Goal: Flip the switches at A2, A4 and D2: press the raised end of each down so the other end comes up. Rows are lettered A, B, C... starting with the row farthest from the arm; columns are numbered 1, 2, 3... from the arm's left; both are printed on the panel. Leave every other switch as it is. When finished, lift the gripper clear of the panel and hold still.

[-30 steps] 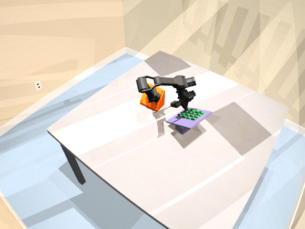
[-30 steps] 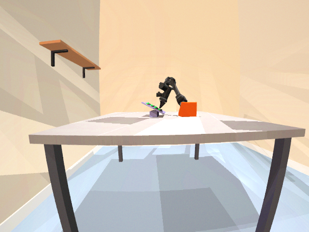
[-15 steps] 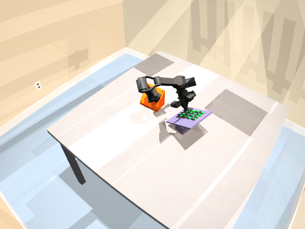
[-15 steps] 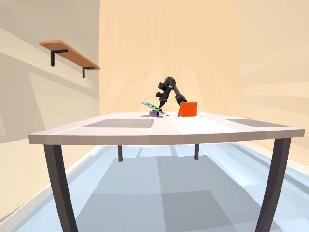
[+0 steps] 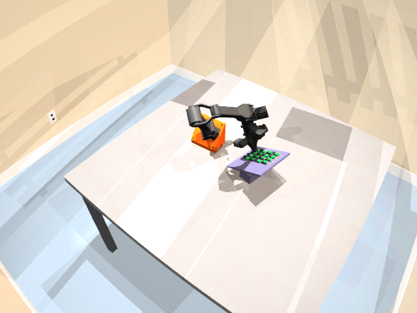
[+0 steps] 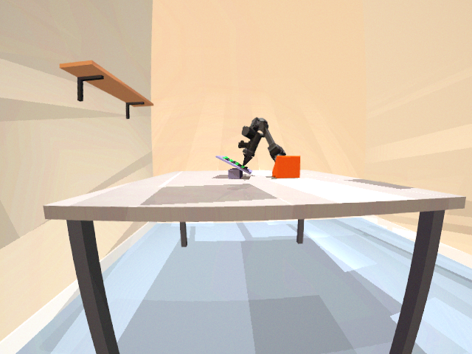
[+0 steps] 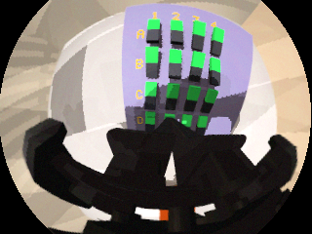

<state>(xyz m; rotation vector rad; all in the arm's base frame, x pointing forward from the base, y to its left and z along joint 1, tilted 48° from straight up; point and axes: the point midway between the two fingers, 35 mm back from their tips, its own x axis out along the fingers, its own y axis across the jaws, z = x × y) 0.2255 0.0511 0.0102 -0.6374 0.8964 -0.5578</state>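
Note:
The tilted lavender panel [image 5: 257, 169] [image 7: 136, 21] carries four rows of switches, each with a green half and a dark half. In the wrist view A2 [image 7: 176, 32] and A4 [image 7: 217, 41] show their green halves toward the far edge; which end is raised is hard to tell. D2 [image 7: 169, 117] is mostly hidden behind the fingertips. My gripper [image 5: 255, 150] [image 6: 243, 164] [image 7: 169, 120] is shut and empty, its tip at the panel's lower, near rows, by D2 and D3. Whether it touches a switch cannot be told.
The panel stands on a small dark purple block [image 5: 249, 178] [image 6: 234, 174] on the table [image 5: 208, 242] [image 6: 114, 198]. The arm's orange base [image 5: 215, 139] [image 6: 287, 167] stands on the panel's near side. A wooden shelf [image 6: 110, 83] hangs on the wall, away from the arm.

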